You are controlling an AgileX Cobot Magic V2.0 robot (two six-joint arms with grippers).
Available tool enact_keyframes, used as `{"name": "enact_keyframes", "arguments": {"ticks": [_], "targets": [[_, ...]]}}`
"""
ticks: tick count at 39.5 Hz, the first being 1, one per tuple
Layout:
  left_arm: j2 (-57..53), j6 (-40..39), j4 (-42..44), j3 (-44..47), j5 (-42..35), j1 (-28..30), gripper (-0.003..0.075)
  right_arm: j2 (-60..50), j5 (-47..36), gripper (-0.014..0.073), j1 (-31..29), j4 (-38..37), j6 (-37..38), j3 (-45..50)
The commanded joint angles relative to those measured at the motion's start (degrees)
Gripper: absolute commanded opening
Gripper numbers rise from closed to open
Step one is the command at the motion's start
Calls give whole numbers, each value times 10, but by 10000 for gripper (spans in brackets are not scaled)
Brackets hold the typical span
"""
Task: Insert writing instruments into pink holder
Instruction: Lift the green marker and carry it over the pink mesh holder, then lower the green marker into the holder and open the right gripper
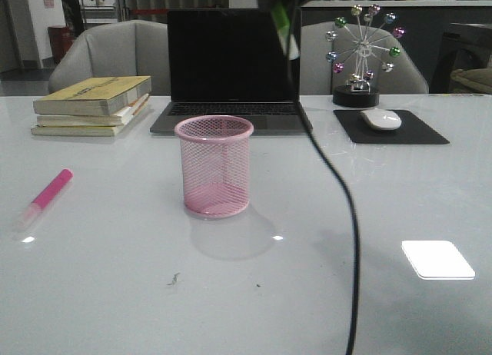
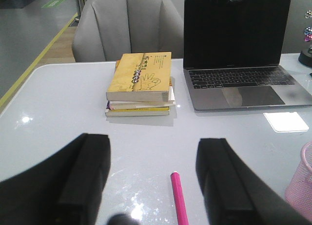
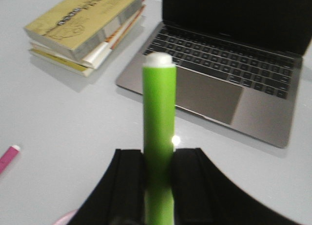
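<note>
So in the front view the pink mesh cup (image 1: 214, 167) sits upright in the middle of the white table (image 1: 115, 293), with nothing visible inside it, just in front of the open laptop (image 1: 229, 69). The pink highlighter (image 1: 44, 199) lies flat on the table well off to the cup's left, and a stack of books (image 1: 94, 104) sits behind it near the laptop. Up top, the right gripper (image 1: 286, 5) hangs high above the laptop holding the green highlighter (image 1: 283, 23), with a black cable (image 1: 346, 209) trailing down from it. There's also a mouse (image 1: 380, 119) on a dark pad (image 1: 390, 127) and a little ferris wheel ornament (image 1: 361, 55) on the right. Left wrist view: the left gripper (image 2: 153, 186) has its jaws spread wide with nothing between them, hovering over the table, the pink highlighter's end poking in between the fingers down on the surface, cup rim at the edge. Right wrist view: the right gripper is clamped on the green highlighter, which sticks out past the fingers (image 3: 129, 181) with its whitish end out front, over the table near the laptop
</note>
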Motion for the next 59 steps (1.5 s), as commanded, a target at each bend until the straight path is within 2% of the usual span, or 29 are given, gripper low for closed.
{"name": "enact_keyframes", "arguments": {"ticks": [1, 4, 8, 18, 30, 33, 35, 39, 43, 50, 55, 59], "targets": [[-2, 0, 2, -21, -49, -1, 458, -34, -125, 52, 26, -1, -1, 16], [-2, 0, 13, -21, -49, -1, 458, -29, -181, 52, 38, -1, -1, 43], [-2, 0, 14, -21, -49, -1, 458, -20, -211, 52, 48, -1, -1, 65], [-2, 0, 16, -21, -50, -1, 458, 29, -203, 52, 54, 5, 0, 72], [-2, 0, 16, -21, -50, -1, 458, 37, -148, 61, 54, 18, 0, 72], [-2, 0, 16, -21, -50, -1, 458, 38, -141, 118, 54, 26, 0, 72], [-2, 0, 16, -21, -50, -1, 458, 39, -135, 181, 54, 26, 0, 72], [-2, 0, 16, -21, -50, -1, 458, 39, -132, 362, 54, 26, 0, 72], [-2, 0, 16, -21, -50, -1, 458, 39, -129, 471, 54, 26, 0, 72], [-2, 0, 16, -21, -50, -1, 458, 31, -86, 478, 50, -3, -15, 63], [-2, 0, 16, -21, -50, -1, 458, -5, 2, 478, 27, -44, -18, 53], [-2, 0, 16, -21, -50, -1, 458, -46, 57, 478, -1, -45, -16, 53]]}}
